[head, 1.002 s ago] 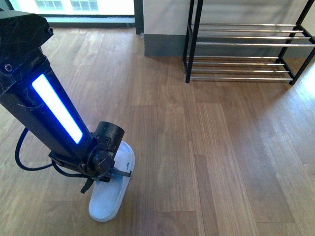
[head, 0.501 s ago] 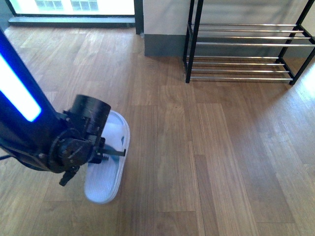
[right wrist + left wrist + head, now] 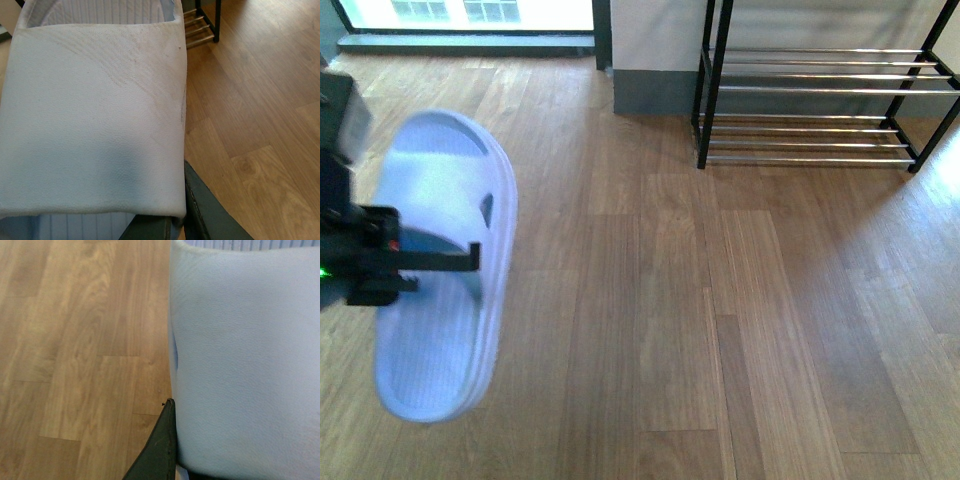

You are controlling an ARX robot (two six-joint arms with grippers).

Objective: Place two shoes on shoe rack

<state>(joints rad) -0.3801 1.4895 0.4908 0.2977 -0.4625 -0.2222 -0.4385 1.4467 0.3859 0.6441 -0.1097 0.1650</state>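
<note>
Two pale slippers, one per gripper. Left gripper [image 3: 458,260] pinching first slipper [image 3: 435,330], aloft over left edge of floor [image 3: 740,300]; right gripper [image 3: 176,220] clamped on second slipper [image 3: 95,115]. One shoe rack [image 3: 820,88] at far-right corner.

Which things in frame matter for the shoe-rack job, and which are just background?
Job:
- pale blue slipper, lifted in the left gripper
- second slipper, filling the right wrist view
- shoe rack

Background:
- wood floor
- window
- grey skirting
</note>
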